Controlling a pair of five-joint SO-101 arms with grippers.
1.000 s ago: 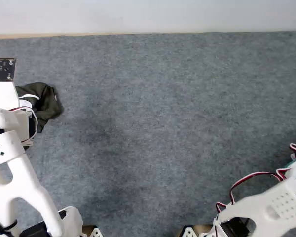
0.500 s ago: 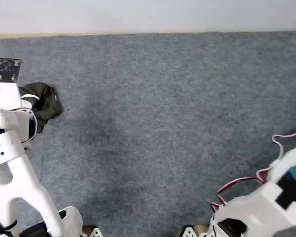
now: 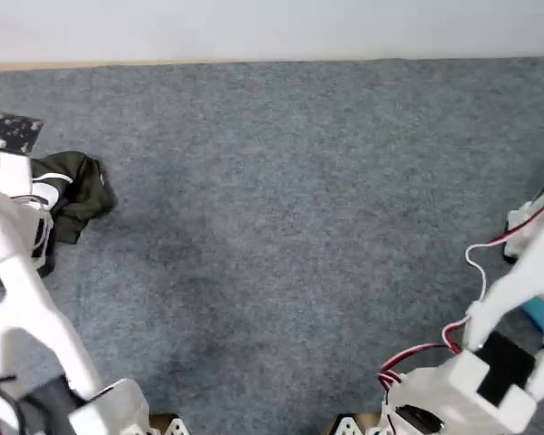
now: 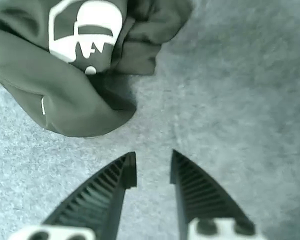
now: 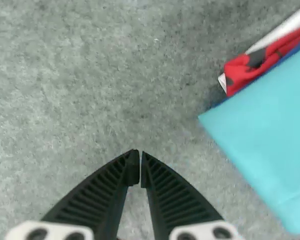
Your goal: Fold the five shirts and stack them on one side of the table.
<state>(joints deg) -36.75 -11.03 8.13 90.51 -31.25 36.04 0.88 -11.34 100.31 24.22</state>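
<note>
Seen from above, the dark green shirt lies crumpled at about 9 o'clock on the grey mat, close to its edge. It sits at roughly 3 o'clock from the left arm, whose wrist covers the shirt's near edge. In the left wrist view the left gripper hangs over bare mat with its jaws a little apart and nothing between them. The dark green shirt is just beyond the fingertips and off to one side, near them but not touching. It is bunched, with a white print facing up and folds overlapping around it. Nothing stands between the tips and the cloth.

The wide middle of the mat runs across to the right arm, which stands at about 4 o'clock in the high view. A sliver of teal cloth shows behind it. In the right wrist view the right gripper has its jaws drawn together, with only a hairline slit left, and grips nothing. It is over bare mat, apart from the flat teal cloth. Beyond that cloth, and seemingly tucked under its far edge, lies a red, blue and white garment.
</note>
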